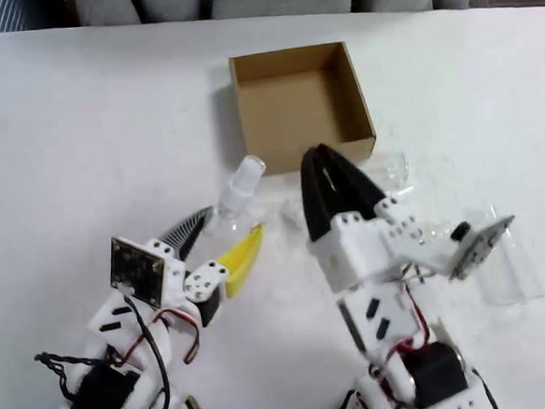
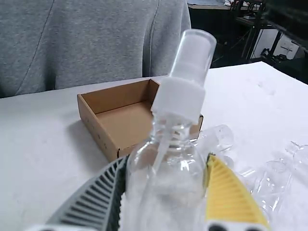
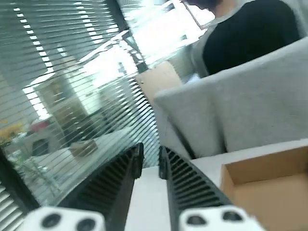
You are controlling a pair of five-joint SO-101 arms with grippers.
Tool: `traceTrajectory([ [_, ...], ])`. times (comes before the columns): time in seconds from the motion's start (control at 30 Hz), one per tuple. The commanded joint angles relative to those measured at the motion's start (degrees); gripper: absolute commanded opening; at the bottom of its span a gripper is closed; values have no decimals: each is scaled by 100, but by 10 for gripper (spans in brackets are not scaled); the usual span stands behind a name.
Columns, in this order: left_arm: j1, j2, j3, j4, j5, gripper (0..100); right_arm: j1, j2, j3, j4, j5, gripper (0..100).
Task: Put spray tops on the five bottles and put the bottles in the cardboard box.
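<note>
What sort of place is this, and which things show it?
Probably an office or lab workroom: horizontal slatted window blinds, a plain white worktable, and dark desks with equipment behind.

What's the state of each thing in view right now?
left gripper: shut on bottle
bottle: held in the left gripper, capped
spray top: seated on the bottle
right gripper: shut, empty
cardboard box: open, empty
loose bottles: lying down, apparently no tops

A white desk (image 1: pixel 80 134) is seen, bordered at its far edge by grey fabric (image 2: pixel 96 38). Slatted window blinds (image 3: pixel 53 53) are seen beyond it.
</note>
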Motion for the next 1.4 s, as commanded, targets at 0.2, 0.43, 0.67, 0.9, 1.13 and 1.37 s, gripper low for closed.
traceTrajectory([
  [0.2,48,-57,-26,-44,70,60,-426,2774,-281,-1666,-53,16],
  [0.43,48,-57,-26,-26,70,60,-760,2958,-448,-1402,-44,16],
  [0.67,48,-57,-18,-35,70,60,-1024,2378,-448,-875,-44,16],
  [0.9,48,-57,-18,-35,70,60,-1226,2053,-413,-593,510,17],
  [1.13,31,-57,-18,-35,70,60,-215,1938,-422,-400,1415,17],
  [1.37,13,-57,-18,-35,70,60,1095,2580,-949,-110,1503,17],
])
